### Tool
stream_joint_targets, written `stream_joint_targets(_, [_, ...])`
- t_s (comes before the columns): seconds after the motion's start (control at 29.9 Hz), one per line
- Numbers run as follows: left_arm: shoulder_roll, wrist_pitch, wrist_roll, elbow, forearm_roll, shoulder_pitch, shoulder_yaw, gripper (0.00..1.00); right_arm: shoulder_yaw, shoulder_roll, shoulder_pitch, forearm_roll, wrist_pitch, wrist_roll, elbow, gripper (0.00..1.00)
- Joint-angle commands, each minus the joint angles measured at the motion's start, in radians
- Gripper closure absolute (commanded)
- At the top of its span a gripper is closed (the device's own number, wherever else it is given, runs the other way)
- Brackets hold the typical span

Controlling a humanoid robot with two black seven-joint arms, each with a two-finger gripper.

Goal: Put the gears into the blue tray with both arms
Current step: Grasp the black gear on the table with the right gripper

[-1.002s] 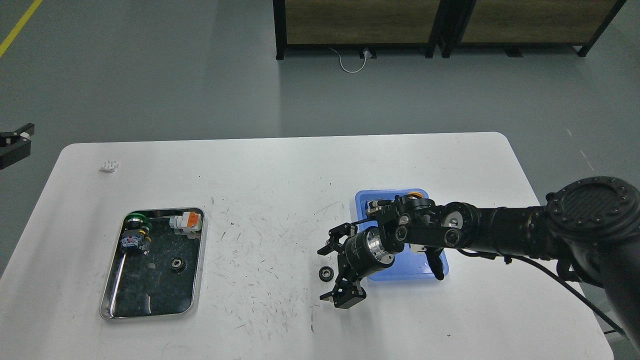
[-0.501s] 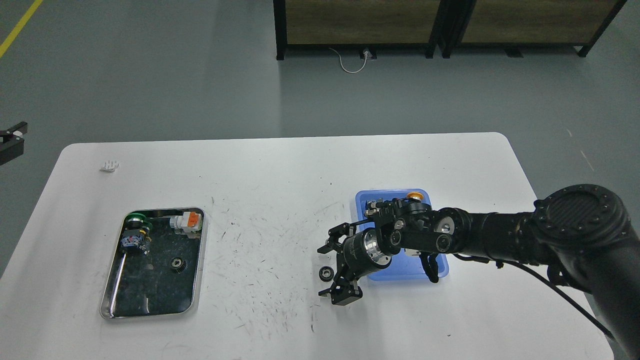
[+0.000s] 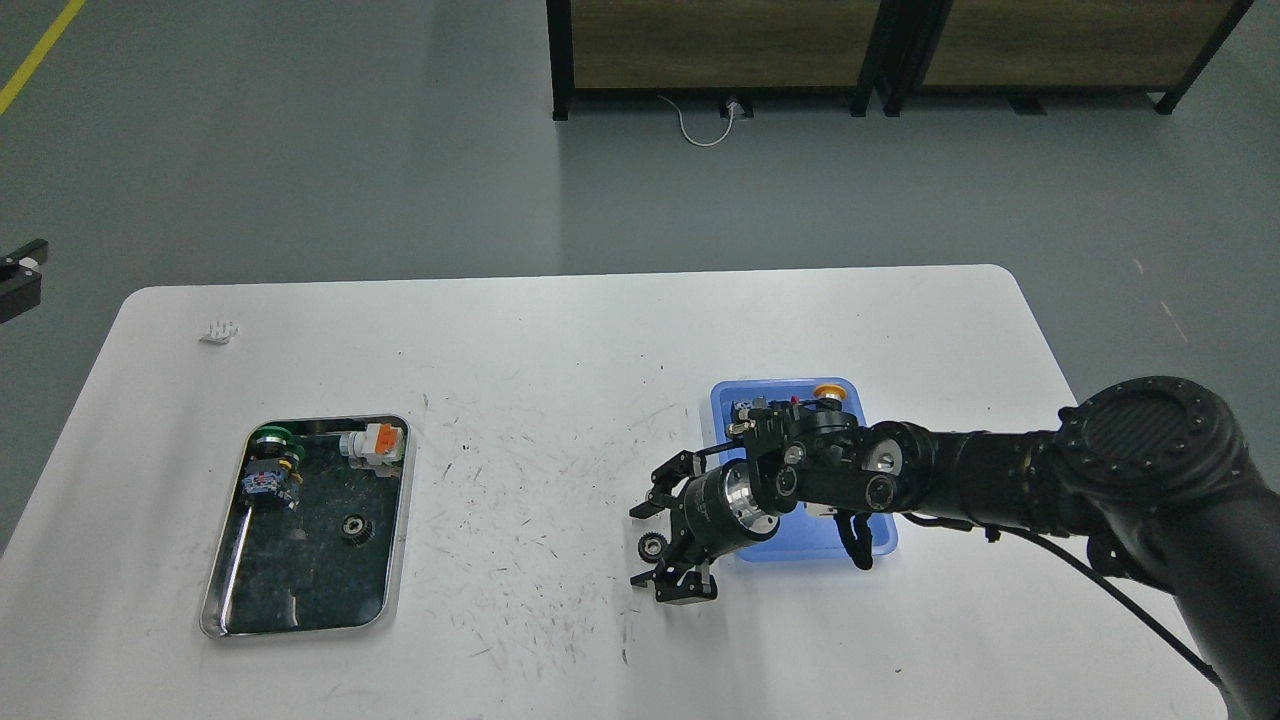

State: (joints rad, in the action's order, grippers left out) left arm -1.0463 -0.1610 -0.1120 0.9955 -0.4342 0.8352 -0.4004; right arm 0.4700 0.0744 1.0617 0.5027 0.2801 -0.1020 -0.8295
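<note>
One black gear point(image 3: 653, 546) lies on the white table just left of the blue tray point(image 3: 772, 385). My right gripper point(image 3: 643, 547) is open and low over the table, one finger on each side of this gear; whether they touch it cannot be told. The right arm reaches in from the right across the blue tray and hides much of it. A second gear point(image 3: 354, 527) lies in the steel tray point(image 3: 228, 560) at the left. Only a dark tip of my left gripper point(image 3: 20, 280) shows at the left edge, away from the table.
The steel tray also holds a green-capped switch point(image 3: 268, 437), a blue part point(image 3: 262, 482) and an orange-and-white switch point(image 3: 376, 443). An orange-capped button point(image 3: 827, 391) sits at the blue tray's far edge. A small white piece point(image 3: 218, 332) lies at the table's far left.
My right gripper has slid a little left and down, so its open fingers now straddle the gear on the table. The left gripper has barely moved.
</note>
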Motion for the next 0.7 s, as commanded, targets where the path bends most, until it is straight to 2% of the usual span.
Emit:
stream_joint_targets(0.0, [-0.003, 0.000, 0.000, -0.002, 0.000, -0.001, 0.000, 0.02, -0.001, 0.011, 0.001, -0.001, 0.008, 0.001, -0.002, 0.35])
stream_joint_targets(0.1, [-0.004, 0.000, 0.000, -0.002, 0.000, -0.001, 0.000, 0.02, -0.001, 0.013, 0.001, 0.000, 0.013, 0.002, -0.002, 0.39])
stream_joint_targets(0.27, [-0.004, 0.000, 0.000, -0.002, 0.000, 0.001, 0.000, 0.02, -0.002, 0.018, 0.003, 0.000, 0.028, 0.005, -0.002, 0.54])
stream_joint_targets(0.67, [-0.006, 0.001, 0.002, -0.003, 0.000, -0.002, 0.002, 0.02, -0.017, 0.038, 0.006, 0.000, 0.062, 0.010, -0.002, 0.81])
